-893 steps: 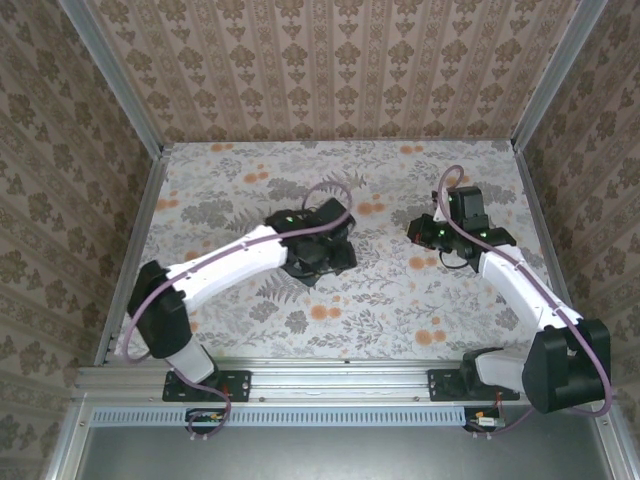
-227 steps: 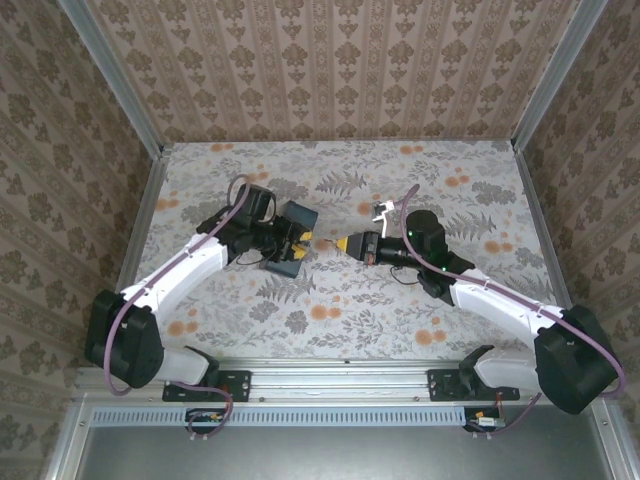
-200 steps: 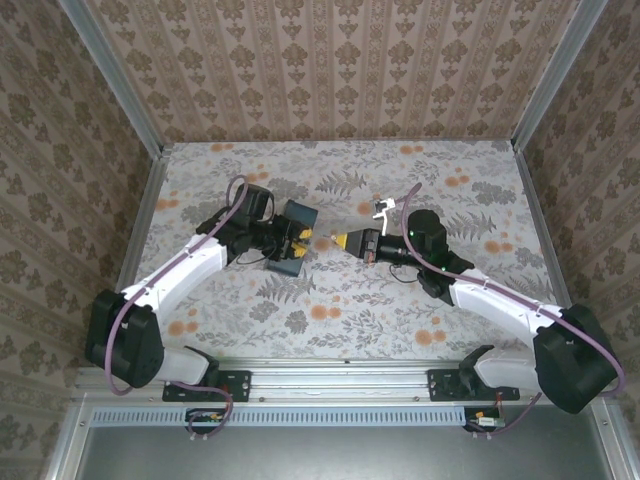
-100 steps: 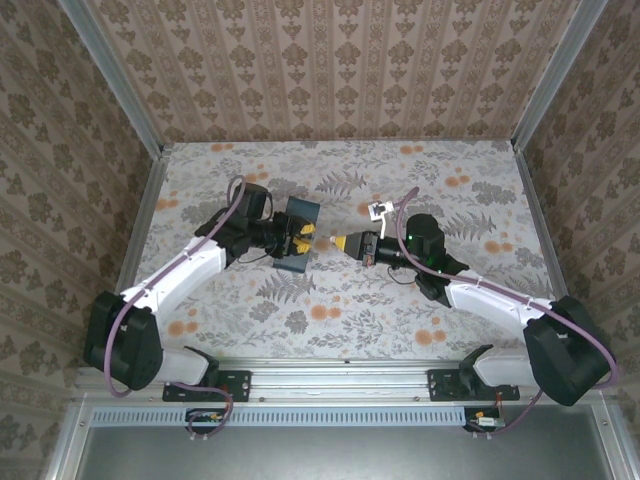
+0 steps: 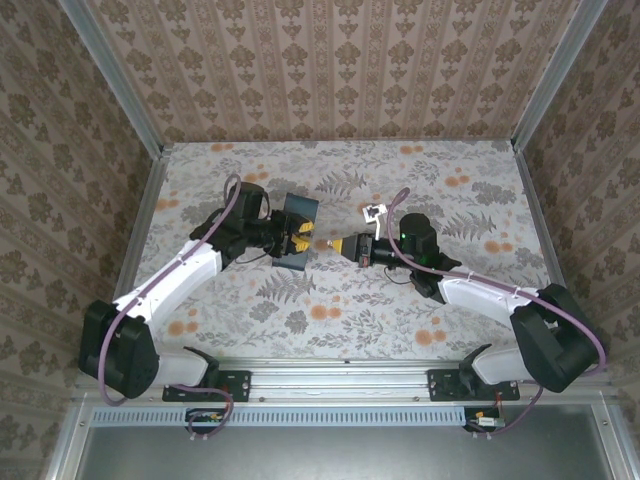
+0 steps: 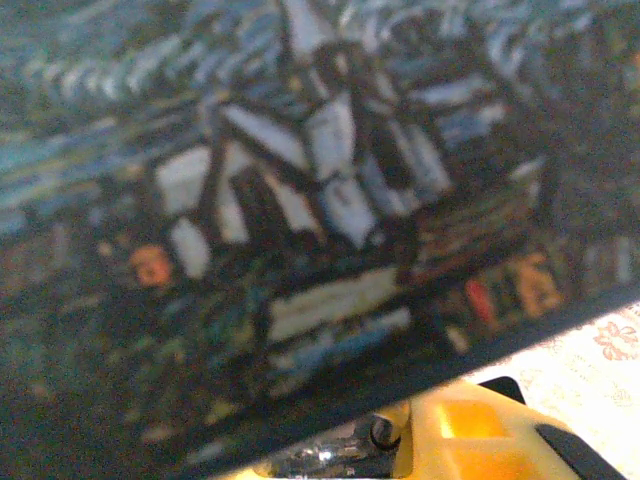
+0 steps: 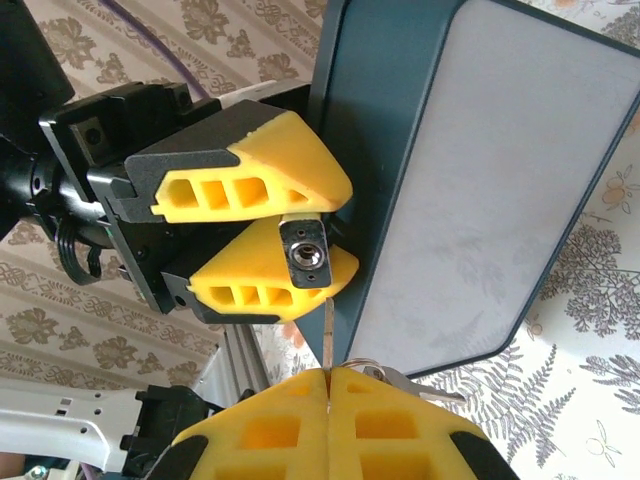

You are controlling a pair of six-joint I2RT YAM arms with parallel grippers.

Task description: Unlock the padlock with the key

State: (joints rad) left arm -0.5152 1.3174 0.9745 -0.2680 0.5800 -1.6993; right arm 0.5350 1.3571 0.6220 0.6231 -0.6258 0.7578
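Padlock [image 7: 305, 252]: clamped in left fingers [image 7: 250, 185], frame centre. Key [image 7: 328, 335]: pinched by closed right fingers [image 7: 270, 430], just below. Box [image 7: 480, 180]: right.

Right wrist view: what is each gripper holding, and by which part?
The left gripper pinches the padlock by its body; right gripper clamps the key by its head, blade pointing at it.

Padlock [image 7: 305, 253] between left jaws, box [image 7: 480, 180] alongside; key [image 7: 328, 325] in right jaws, tip at padlock.
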